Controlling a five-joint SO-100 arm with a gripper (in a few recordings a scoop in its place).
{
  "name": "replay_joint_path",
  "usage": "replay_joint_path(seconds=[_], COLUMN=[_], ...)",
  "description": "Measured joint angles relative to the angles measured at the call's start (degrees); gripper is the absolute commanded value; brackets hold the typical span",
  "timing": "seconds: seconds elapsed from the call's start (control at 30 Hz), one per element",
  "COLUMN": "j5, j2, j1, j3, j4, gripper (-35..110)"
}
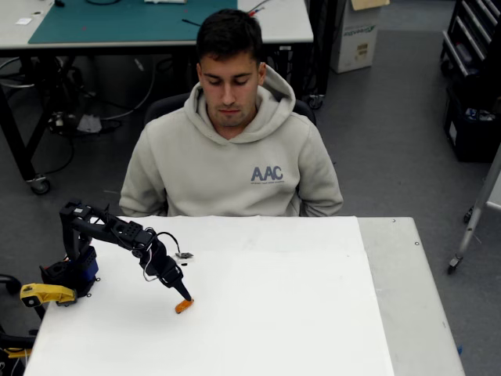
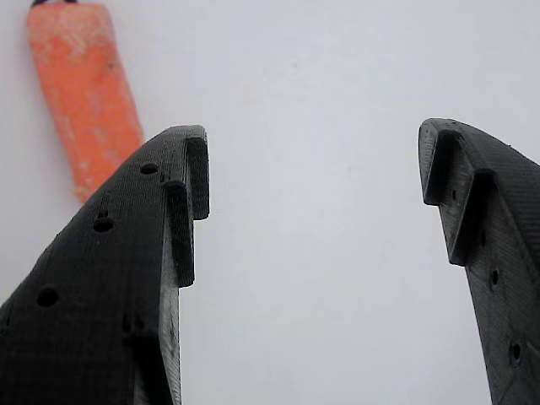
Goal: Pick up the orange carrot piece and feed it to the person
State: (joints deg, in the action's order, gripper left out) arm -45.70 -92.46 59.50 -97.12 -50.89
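The orange carrot piece (image 1: 184,306) lies on the white table (image 1: 274,313), left of centre. My black gripper (image 1: 185,297) points down right at it, its tip still well above the table. In the wrist view the carrot piece (image 2: 84,93) lies outside the left finger (image 2: 126,270), at the upper left. My gripper (image 2: 316,169) is open, and only bare white table shows between its fingers. The person (image 1: 233,149) sits behind the table's far edge in a light hoodie marked "AAC", looking down.
The arm's base with a yellow part (image 1: 47,294) stands at the table's left edge. A bare grey strip (image 1: 407,298) runs along the table's right side. A green-topped desk (image 1: 125,19) stands behind the person.
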Motion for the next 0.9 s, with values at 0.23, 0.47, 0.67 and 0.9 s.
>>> replay_joint_path(seconds=[0.23,0.47,0.67,0.9], j5=[0.0,0.0,0.0,0.0], j2=[4.66,5.98,5.98,5.98], j1=[0.0,0.0,0.0,0.0], j3=[0.18,1.05,1.05,1.05], j4=[0.0,0.0,-0.09,-0.18], gripper=[20,20,20,20])
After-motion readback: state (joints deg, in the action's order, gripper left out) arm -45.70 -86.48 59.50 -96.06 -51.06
